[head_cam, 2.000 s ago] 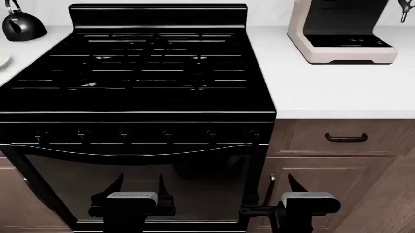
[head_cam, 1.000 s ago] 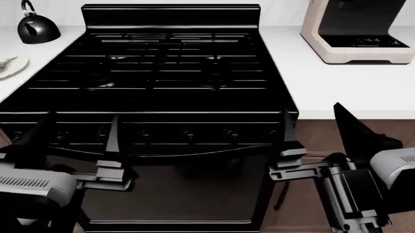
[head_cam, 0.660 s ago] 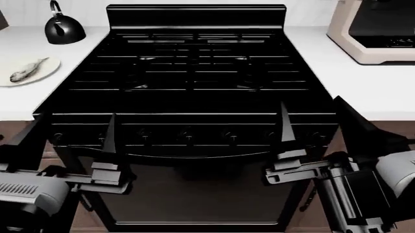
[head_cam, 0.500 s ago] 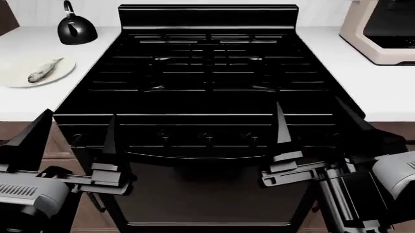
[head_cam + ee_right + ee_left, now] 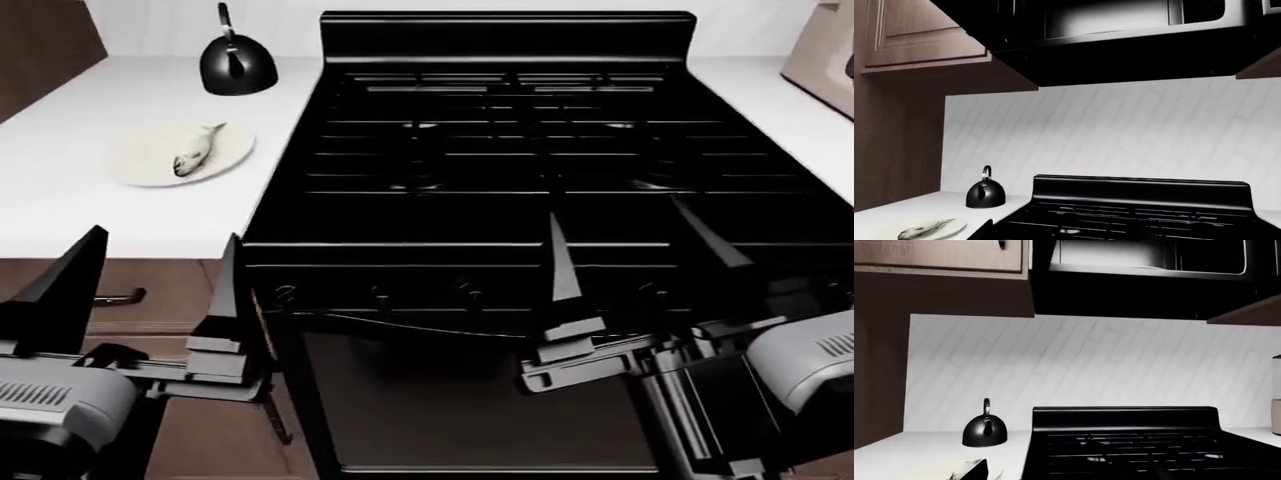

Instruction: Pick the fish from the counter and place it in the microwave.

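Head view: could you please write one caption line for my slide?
Both grippers, left and right, open before the stove; fish on plate.

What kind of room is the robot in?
Most likely a kitchen: there's a black stove, a kettle on the white counter, and a microwave mounted above.

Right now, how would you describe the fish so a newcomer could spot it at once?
Start at the black stove; on the white counter at its left side sits a round cream plate. The fish lies on that plate, slim and silvery-grey, unlike the rounded black kettle standing behind it.
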Available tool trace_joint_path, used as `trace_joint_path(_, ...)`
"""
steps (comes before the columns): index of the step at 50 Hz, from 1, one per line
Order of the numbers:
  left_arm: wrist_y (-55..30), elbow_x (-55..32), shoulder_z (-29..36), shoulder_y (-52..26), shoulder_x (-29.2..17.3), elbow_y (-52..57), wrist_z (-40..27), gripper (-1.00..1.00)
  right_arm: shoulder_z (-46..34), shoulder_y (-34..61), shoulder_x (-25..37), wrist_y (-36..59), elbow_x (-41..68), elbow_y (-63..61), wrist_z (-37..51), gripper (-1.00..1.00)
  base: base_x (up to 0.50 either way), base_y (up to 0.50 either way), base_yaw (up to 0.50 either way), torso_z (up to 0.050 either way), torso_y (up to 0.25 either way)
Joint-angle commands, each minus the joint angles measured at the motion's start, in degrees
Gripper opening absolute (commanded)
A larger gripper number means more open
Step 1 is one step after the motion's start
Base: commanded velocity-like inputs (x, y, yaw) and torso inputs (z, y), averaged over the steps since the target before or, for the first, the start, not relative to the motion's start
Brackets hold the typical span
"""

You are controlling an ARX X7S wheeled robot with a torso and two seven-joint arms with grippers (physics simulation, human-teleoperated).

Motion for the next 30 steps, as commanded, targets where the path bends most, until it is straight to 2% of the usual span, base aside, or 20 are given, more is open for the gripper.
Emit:
trace_joint_path(1, 0.96, -0.49, 0.15, 0.23, -0.62, -0.11, -0.68, 1.00, -2.14, 0.56, 0.18, -1.03, -0.68, 0.67, 0.38, 1.00, 0.05, 0.50, 0.00, 0.000, 0.000)
trace_joint_path(30, 2.90, -1.43, 0.52, 0.89, -1.75, -0.81, -1.61, 1.00, -4.79, 2.24, 1.14, -1.57, -0.59, 0.77, 1.61, 1.00, 0.07, 0.50, 0.00, 0.000, 0.000)
